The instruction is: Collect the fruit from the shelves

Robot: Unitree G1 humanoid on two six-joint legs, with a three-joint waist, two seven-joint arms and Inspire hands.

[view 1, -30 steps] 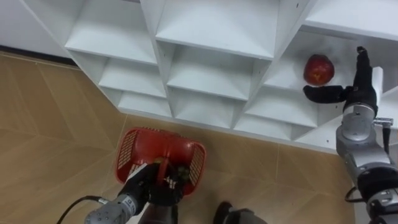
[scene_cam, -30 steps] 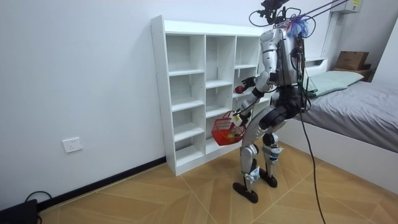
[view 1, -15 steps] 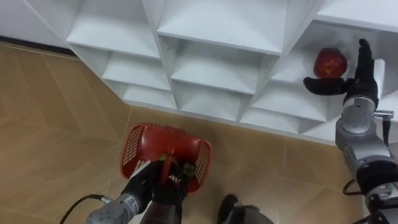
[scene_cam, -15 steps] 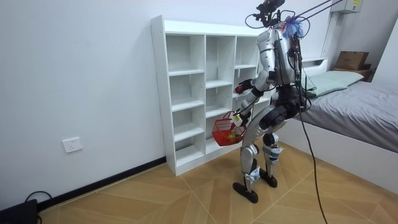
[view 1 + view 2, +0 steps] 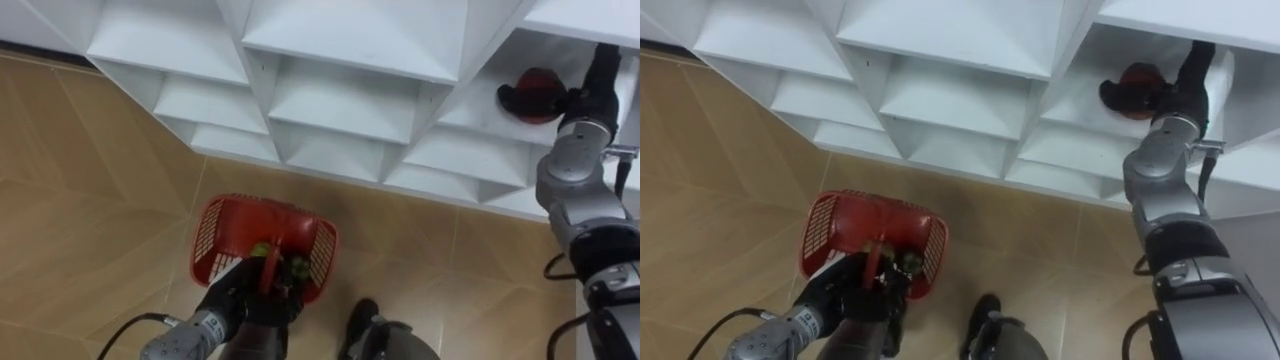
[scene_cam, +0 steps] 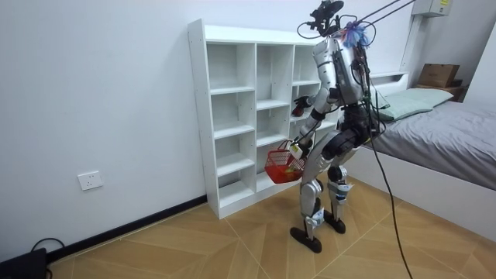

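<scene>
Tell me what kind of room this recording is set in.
Most likely a bedroom: a bed with a pillow stands at the room view's right, a white shelf unit of open compartments stands against the wall, and the floor is wood-patterned.

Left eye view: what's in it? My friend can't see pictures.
The robot's right hand is up against a red apple inside a white shelf compartment. Its left hand holds a red basket by its handle over the wooden floor.
</scene>
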